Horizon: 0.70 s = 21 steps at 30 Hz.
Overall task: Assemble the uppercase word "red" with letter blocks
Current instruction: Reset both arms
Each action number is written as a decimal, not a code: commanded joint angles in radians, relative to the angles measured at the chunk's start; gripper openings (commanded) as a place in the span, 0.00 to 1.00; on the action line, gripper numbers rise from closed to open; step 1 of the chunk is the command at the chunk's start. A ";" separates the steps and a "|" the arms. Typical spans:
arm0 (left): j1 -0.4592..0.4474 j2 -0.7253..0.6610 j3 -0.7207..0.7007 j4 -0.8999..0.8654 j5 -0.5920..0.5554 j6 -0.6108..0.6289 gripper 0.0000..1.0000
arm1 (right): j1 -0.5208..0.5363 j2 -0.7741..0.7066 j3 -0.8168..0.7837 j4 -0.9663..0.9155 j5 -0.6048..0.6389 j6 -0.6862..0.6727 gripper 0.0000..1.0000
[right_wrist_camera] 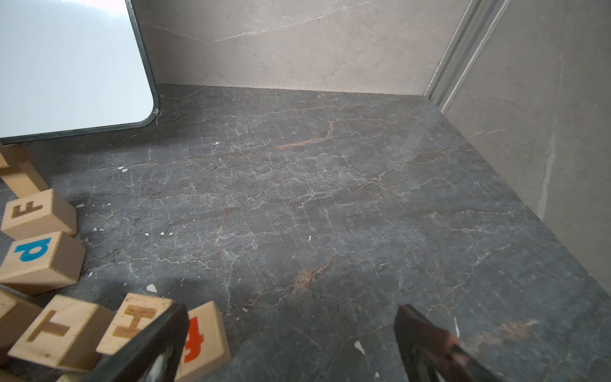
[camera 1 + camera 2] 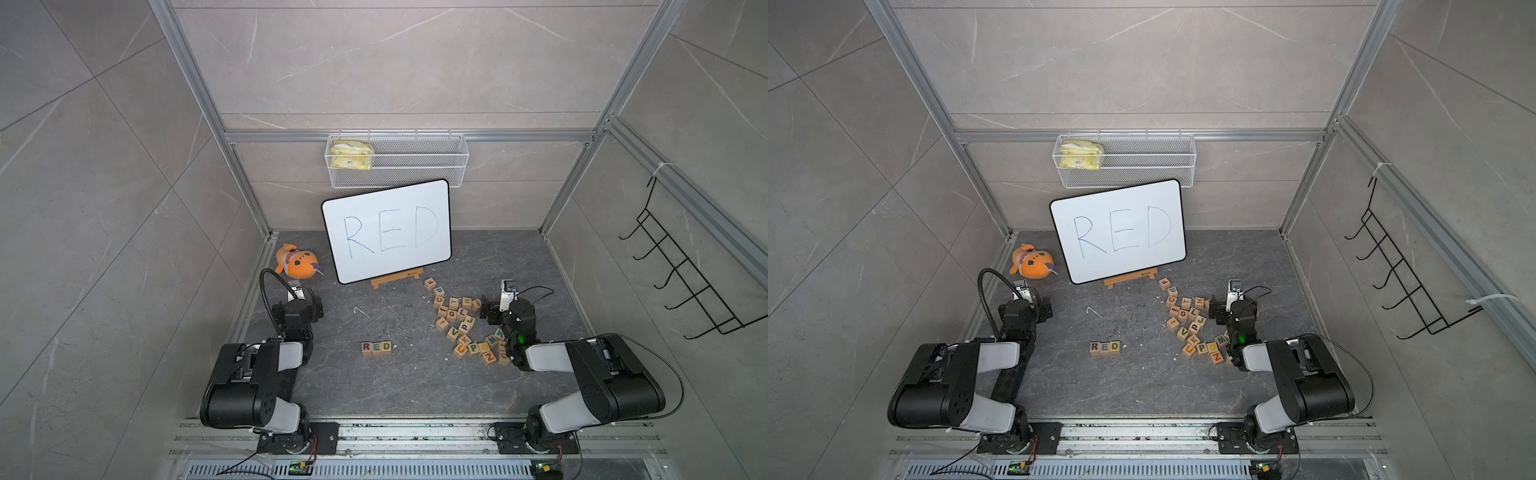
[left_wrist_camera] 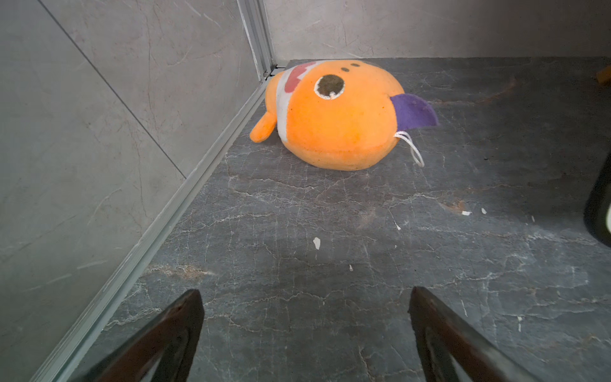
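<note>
- The word "red" [image 2: 376, 348] [image 2: 1105, 348] is shown in both top views, spelled by three light-wood cubes set touching in a row on the dark desk [image 2: 395, 386]: purple R, blue E, green D. The row is placed between the two arms, toward the front.
- The other letter blocks [image 2: 452, 314] are seen scattered in a loose heap on the right arm's side, well apart from the row.
- The right fingers [image 1: 423, 334] are held spread, with nothing between them, at the heap's far edge, just beside blocks marked H and T.
- The left fingers [image 3: 172, 330] are likewise parted and empty, low over bare desk, pointed toward an orange plush toy [image 3: 337, 125] lying in the back corner.
- A whiteboard [image 2: 386, 249] handwritten "RED" in blue is propped on a wooden stand [image 2: 397, 279] at the back, below a wire basket [image 2: 419, 170] holding a yellow packet [image 2: 352, 154].
</note>
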 commanded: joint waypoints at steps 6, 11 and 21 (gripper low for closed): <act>0.021 0.019 -0.007 0.068 0.082 -0.028 1.00 | -0.005 0.009 0.019 0.021 -0.006 -0.011 1.00; 0.021 0.010 -0.005 0.046 0.086 -0.031 1.00 | -0.005 0.008 0.019 0.019 -0.006 -0.010 1.00; 0.021 0.011 -0.006 0.051 0.085 -0.032 1.00 | -0.009 0.007 0.022 0.012 -0.022 -0.009 1.00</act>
